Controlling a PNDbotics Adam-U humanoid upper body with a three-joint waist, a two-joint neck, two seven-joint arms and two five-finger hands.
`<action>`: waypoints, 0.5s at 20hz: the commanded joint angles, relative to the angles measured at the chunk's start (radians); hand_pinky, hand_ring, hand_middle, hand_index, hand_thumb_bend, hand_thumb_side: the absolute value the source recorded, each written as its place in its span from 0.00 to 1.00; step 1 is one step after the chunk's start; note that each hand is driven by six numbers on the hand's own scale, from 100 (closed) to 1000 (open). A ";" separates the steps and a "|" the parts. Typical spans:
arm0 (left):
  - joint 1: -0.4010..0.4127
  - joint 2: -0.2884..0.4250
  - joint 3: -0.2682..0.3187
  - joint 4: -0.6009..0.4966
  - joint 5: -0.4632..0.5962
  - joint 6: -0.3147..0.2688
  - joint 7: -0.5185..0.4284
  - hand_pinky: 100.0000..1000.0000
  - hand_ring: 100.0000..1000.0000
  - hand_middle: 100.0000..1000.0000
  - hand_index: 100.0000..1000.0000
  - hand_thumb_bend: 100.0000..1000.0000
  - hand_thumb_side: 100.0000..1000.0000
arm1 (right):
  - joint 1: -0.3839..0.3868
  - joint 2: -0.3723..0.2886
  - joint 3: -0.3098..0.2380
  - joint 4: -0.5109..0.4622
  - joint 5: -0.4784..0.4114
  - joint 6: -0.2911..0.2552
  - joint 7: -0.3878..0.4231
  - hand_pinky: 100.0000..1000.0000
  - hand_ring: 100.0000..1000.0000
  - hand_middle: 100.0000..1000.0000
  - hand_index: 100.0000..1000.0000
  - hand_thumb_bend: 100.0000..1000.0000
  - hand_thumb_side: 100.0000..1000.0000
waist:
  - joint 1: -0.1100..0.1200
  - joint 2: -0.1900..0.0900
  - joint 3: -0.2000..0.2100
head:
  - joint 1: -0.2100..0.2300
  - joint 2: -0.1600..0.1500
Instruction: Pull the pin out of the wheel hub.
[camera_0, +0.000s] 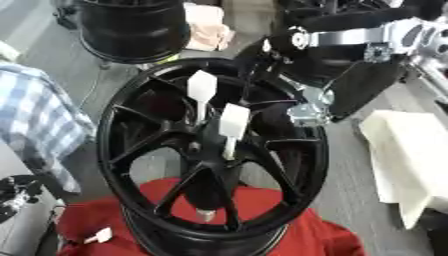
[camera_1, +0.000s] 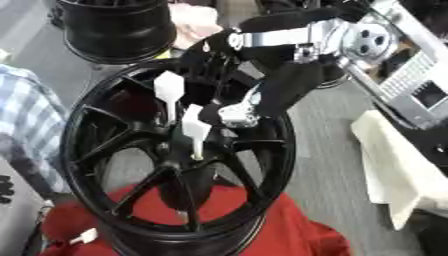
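A black spoked wheel hub (camera_0: 118, 125) stands tilted on a red cloth (camera_0: 324, 240). Two white pins with thick, blocky heads stick out near its centre: one higher (camera_0: 201, 90), one lower and nearer the middle (camera_0: 233, 125). My right arm comes in from the upper right. Its black hand (camera_1: 273, 95) hangs over the rim's upper right, and a silver part of it lies just right of the lower pin (camera_1: 194, 129). The fingers blend into the black spokes. A dark part that looks like my left hand (camera_0: 16, 192) shows at the lower left edge.
A second black wheel (camera_0: 131, 30) stands at the back left, with a pink cloth (camera_0: 208, 30) beside it. A white sheet (camera_0: 411, 160) lies on the right. A plaid sleeve (camera_0: 35, 115) is at the left edge. A small white piece (camera_0: 98, 235) lies on the red cloth.
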 joint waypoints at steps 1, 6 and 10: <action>-0.007 0.017 0.003 -0.018 0.002 0.000 -0.004 0.64 0.64 0.59 0.71 0.41 0.46 | -0.018 0.006 -0.006 0.041 0.020 -0.013 -0.002 0.79 0.84 0.83 0.96 0.26 0.50 | 0.008 -0.016 0.001 | 0.000 0.006; -0.007 0.017 0.002 -0.017 0.002 -0.001 -0.004 0.64 0.64 0.59 0.71 0.41 0.46 | -0.017 0.030 0.001 0.091 0.041 -0.034 -0.009 0.79 0.83 0.83 0.96 0.26 0.50 | 0.009 -0.016 0.000 | -0.002 0.008; -0.007 0.016 0.002 -0.017 0.002 -0.002 -0.004 0.64 0.64 0.59 0.71 0.41 0.46 | -0.019 0.050 0.004 0.126 0.065 -0.046 -0.011 0.79 0.83 0.83 0.96 0.26 0.50 | 0.010 -0.015 0.001 | -0.004 0.007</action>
